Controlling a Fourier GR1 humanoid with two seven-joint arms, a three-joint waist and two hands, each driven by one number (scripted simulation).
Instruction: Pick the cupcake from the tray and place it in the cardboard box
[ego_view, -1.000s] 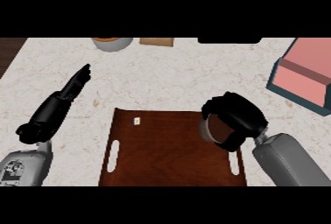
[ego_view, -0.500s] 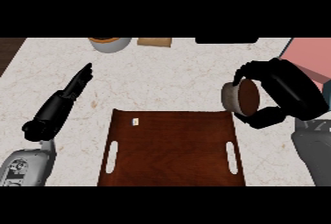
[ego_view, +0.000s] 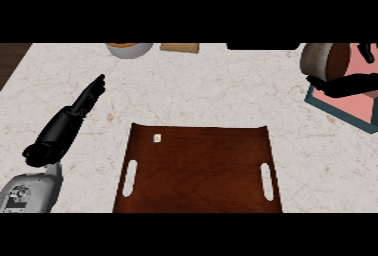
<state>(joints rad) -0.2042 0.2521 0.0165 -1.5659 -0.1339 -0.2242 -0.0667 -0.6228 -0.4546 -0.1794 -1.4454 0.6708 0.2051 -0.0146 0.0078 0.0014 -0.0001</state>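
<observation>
Pale marble worktop (ego_view: 214, 85) filled my view from the head camera, with a strip of dark wood at its far left corner. On the near part of it lay the brown wooden tray (ego_view: 199, 170), flat, with one slot handle on each side and a small white label near its upper left corner. I saw nothing else lying on the tray.

My left hand (ego_view: 87, 97) rested over the worktop to the left of the tray, with its fingers straight and together, holding nothing. Its grey forearm entered from the lower left corner.

My right hand (ego_view: 353, 85) was at the right edge of the view, partly cut off. Its black fingers were curled around the cupcake (ego_view: 325, 59), which showed as a beige wrapper with a dark brown part. The cupcake was up at the upper right, well apart from the tray, and it was over the near left edge of the cardboard box (ego_view: 347, 105). The box had a pink inside and a dark teal rim, and only a part of it was in view.

At the far edge of the worktop I saw a grey bowl (ego_view: 129, 49), a tan flat thing (ego_view: 180, 47) just beside it, and a black object (ego_view: 262, 46) further to the right.
</observation>
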